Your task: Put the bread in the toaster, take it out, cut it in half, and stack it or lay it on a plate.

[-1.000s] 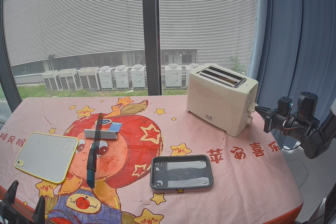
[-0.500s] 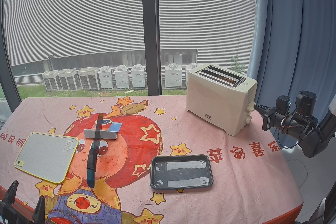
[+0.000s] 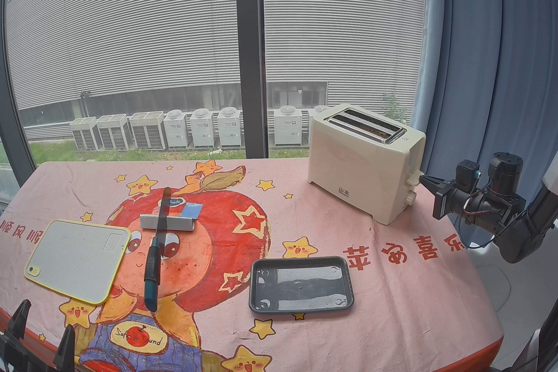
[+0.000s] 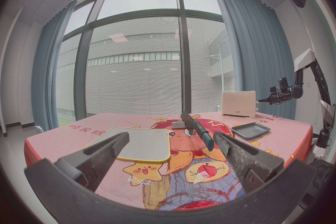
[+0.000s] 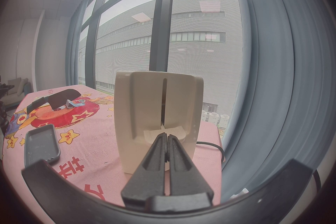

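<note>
Clearly, R wrist cam: right gripper, jaws together, at toaster lever.

1. Your right gripper: fingers pressed together, tips at the toaster lever (it sits at the slot's bottom).
2. Dark tray lies well apart on the tablecloth.
3. Cord trails behind the toaster.
</note>
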